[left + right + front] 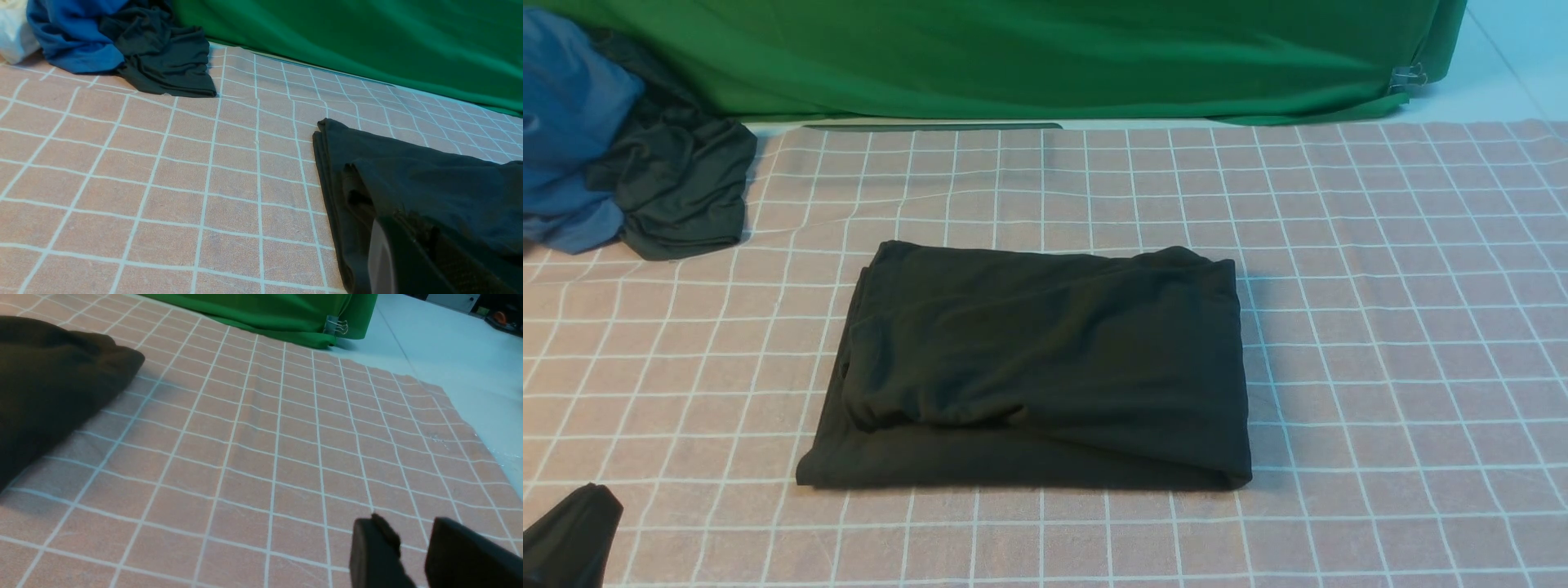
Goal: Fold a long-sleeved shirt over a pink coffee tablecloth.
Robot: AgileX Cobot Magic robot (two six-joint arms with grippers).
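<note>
Long-sleeved shirt (pixel 1037 367) lies folded into a compact, layered rectangle near the middle of the pink coffee tablecloth (pixel 1380 327), its print hidden inside the folds. It sits just beside and ahead of the left gripper (pixel 412 261), whose jaws are closed on nothing and hang clear of the shirt's stacked edge. The right gripper (pixel 412 555) hovers low over bare cloth with the shirt well off to its far side; its jaws stand a little apart and nothing shows between them. The folding looks essentially done, so the step in hand is probably to back both arms away — or to give a last tidy. To do that well, I would lift the left gripper straight up before drawing it back, so that it does not snag the loose layers and pull a corner open. The nearer hem bulges slightly; if it is pressed flat, a light downward pat would be safer than a sideways drag, which could rumple the tablecloth. A blue garment (pixel 572 131) and a dark grey-green garment (pixel 678 188) lie heaped far from both grippers.
</note>
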